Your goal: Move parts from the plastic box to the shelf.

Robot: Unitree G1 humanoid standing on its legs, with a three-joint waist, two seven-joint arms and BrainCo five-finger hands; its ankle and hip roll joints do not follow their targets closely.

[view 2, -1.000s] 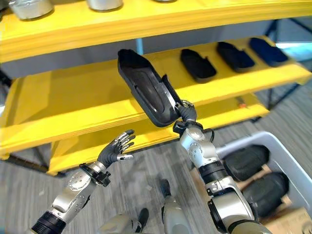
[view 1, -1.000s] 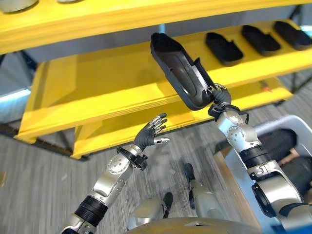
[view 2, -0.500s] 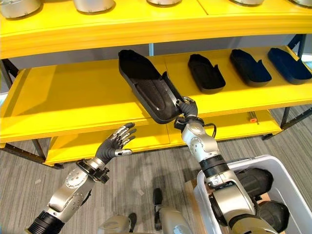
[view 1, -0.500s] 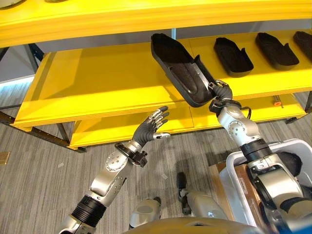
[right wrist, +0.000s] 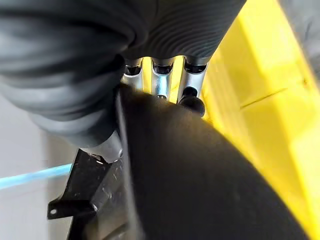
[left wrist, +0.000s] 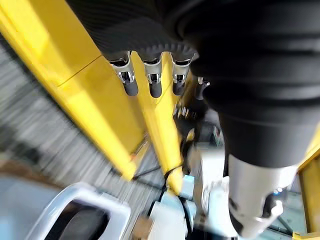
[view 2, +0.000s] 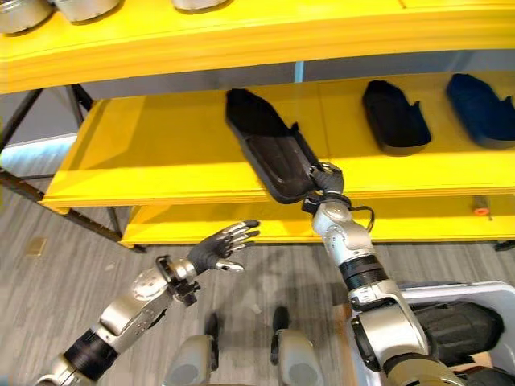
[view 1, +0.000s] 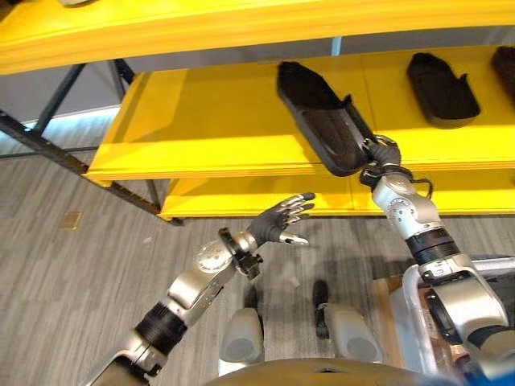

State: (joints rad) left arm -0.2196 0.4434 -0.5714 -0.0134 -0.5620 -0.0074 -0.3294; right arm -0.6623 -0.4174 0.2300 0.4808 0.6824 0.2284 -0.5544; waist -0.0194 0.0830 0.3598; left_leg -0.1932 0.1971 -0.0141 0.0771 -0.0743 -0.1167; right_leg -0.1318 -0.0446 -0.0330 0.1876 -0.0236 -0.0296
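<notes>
Placing step. Right hand (view 2: 326, 178) grips black part (view 2: 265, 145) at its near end, far end over middle shelf (view 2: 161, 153). Left hand (view 2: 221, 245) open, idle at 7 o'clock. Next: lower flat, release.

Grey wood-grain floor (view 1: 88, 241) under racking; silver metal pots (view 2: 84, 7) on top tier, upper left.

Grey wood-grain plank flooring (view 1: 72, 265) spreads across the lower left of the frame. A dark metal brace (view 1: 56, 153) slants down at the left, with a pale grey wall (view 1: 88, 88) behind it.
</notes>
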